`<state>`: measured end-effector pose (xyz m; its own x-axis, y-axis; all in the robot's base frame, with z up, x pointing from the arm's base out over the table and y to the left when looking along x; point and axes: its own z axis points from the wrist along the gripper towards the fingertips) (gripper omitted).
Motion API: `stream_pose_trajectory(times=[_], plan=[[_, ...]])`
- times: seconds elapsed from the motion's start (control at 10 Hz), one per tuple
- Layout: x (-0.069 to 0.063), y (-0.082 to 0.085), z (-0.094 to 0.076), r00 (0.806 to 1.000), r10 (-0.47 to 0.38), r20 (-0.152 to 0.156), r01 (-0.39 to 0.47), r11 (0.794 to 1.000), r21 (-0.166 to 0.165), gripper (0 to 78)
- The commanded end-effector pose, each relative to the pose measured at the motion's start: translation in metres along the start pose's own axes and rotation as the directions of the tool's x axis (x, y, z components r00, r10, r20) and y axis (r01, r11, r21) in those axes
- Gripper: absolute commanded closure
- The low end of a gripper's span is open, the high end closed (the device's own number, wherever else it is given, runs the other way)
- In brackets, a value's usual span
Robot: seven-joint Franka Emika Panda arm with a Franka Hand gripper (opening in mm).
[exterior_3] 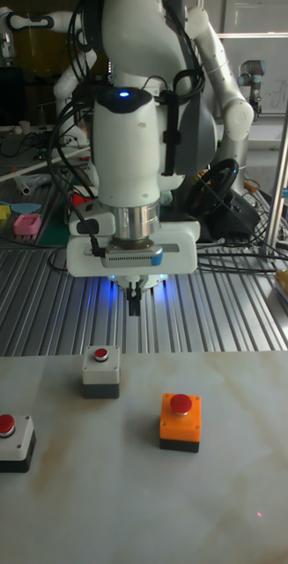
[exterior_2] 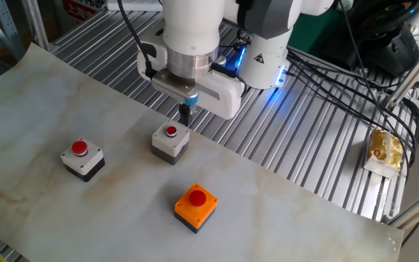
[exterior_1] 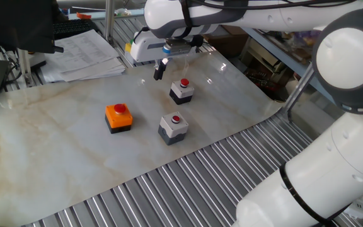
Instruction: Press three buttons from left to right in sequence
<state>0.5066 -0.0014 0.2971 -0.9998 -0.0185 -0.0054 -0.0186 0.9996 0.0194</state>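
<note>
Tall fixed view: gripper [exterior_3: 136, 305] hanging above the table [exterior_3: 240, 493], touching nothing.
Below-left, grey button box [exterior_3: 100, 372]; below-right, orange button box [exterior_3: 180, 422]; white-topped button box [exterior_3: 9, 441] far left; jaws shut.

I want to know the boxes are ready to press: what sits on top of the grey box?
A small round red button sits on the grey box, uncovered. The gripper hangs above and slightly behind the box, not touching it. The box's underside is hidden against the table.
</note>
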Motion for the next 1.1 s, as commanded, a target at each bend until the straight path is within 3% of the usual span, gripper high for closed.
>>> stream_pose_trajectory(times=[0.1,0.5,0.6,1.1], plan=[[-0.012,-0.009,0.000,1.000,-0.012,0.003,0.012,1.000,0.001,77.6],[-0.020,-0.019,0.006,1.000,-0.016,0.016,0.016,1.000,-0.005,77.6],[-0.030,-0.029,0.005,0.999,-0.032,0.014,0.032,0.999,-0.004,77.6],[-0.042,-0.053,0.013,0.998,-0.056,0.024,0.056,0.998,-0.014,77.6]])
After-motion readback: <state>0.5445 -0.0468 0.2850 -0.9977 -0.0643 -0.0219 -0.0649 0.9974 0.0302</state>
